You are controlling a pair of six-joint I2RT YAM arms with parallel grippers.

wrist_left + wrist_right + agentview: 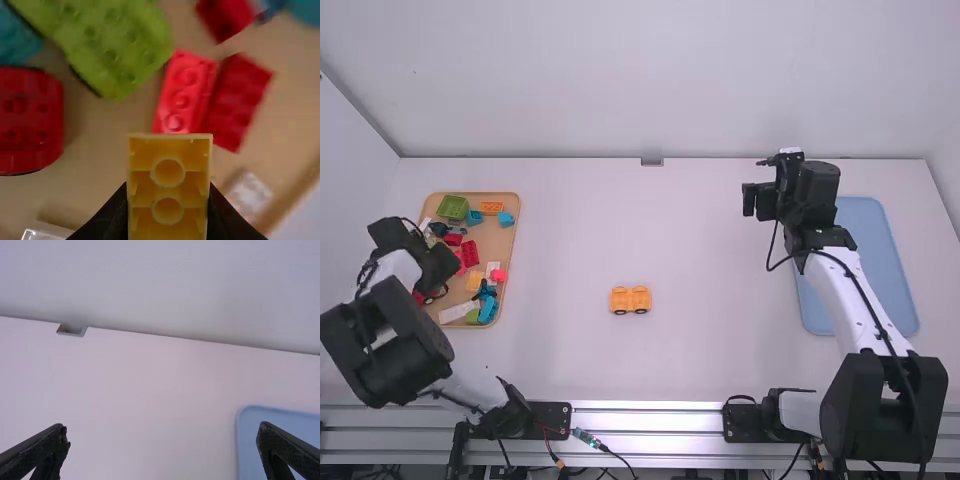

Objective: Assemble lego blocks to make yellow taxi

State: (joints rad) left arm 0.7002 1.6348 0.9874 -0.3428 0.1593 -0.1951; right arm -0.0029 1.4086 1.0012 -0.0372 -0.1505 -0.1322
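One gripped block [168,192], one wheeled piece [630,299]

Built of smooth white links [835,290] between bulky, angular black joint housings [860,405], largest at lower left and lower right of the high view. Strung with a thin black cable [861,291] along the right side. Footed on black plates [558,412] near the bottom. Tipped with dark, tapering fingers [45,452] in the right wrist view's bottom corners.

A flat white rectangular table [710,340] is bordered by plain pale grey walls [650,85] — its near edge lined with silver metal rails [655,422].
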